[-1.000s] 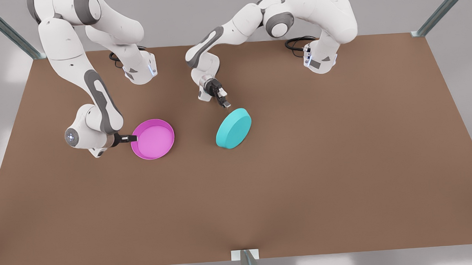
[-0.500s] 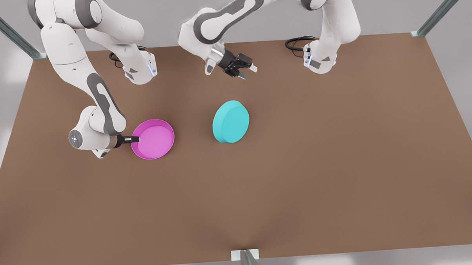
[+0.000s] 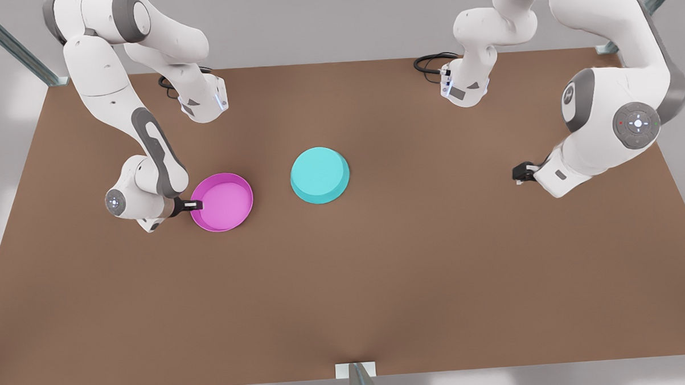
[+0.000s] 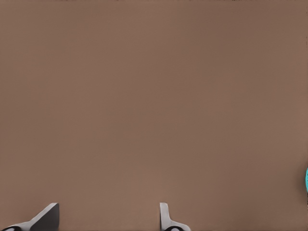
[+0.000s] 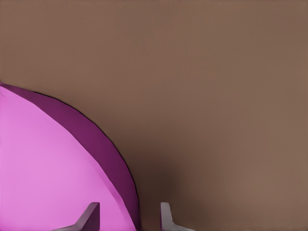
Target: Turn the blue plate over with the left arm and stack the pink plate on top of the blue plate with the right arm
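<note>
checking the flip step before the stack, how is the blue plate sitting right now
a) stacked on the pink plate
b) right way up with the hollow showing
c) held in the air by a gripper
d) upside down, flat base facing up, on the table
d: the blue plate lies alone on the table with its smooth flat base up, clear of the pink plate; the left gripper sits open far off at the front view's right.

You have a big brown table [image 3: 436,269]. The blue plate [image 3: 319,174] lies upside down near its middle. The pink plate [image 3: 222,202] sits open side up just beside it.
</note>
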Action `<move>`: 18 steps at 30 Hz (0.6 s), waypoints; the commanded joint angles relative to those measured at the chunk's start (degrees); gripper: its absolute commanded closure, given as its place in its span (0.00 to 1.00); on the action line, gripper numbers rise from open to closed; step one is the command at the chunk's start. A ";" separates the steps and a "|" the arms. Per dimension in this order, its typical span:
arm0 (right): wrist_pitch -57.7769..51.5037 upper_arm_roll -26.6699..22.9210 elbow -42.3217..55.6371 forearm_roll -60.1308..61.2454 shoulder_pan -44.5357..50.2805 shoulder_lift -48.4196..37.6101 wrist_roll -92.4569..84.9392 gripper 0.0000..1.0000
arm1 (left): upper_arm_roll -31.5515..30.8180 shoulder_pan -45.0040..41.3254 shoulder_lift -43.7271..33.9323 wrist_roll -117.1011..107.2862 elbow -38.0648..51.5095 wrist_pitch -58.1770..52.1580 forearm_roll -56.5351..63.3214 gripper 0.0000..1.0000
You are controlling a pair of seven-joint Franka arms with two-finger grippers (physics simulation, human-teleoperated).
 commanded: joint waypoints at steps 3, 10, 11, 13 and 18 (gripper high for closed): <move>0.09 -0.09 0.00 -0.08 0.00 0.09 -0.09 0.54 | -0.08 0.30 -0.16 -0.76 -2.40 2.59 -0.70 0.00; 1.58 0.00 0.09 -0.08 0.00 -0.09 0.00 0.56 | 0.36 -1.81 -10.62 -0.85 -8.11 4.35 -1.41 0.00; 1.76 0.00 0.09 0.01 0.00 0.00 0.00 0.56 | 0.36 -1.81 -10.35 -0.76 -7.94 4.43 -1.41 0.00; 1.85 0.00 0.09 -0.08 0.00 0.09 0.00 0.62 | 0.45 -1.81 -10.35 -0.76 -7.94 4.43 -1.32 0.00; 1.93 0.00 0.18 -0.08 0.00 0.09 -0.09 0.75 | 0.54 -1.81 -10.35 -0.67 -7.50 4.52 -1.41 0.00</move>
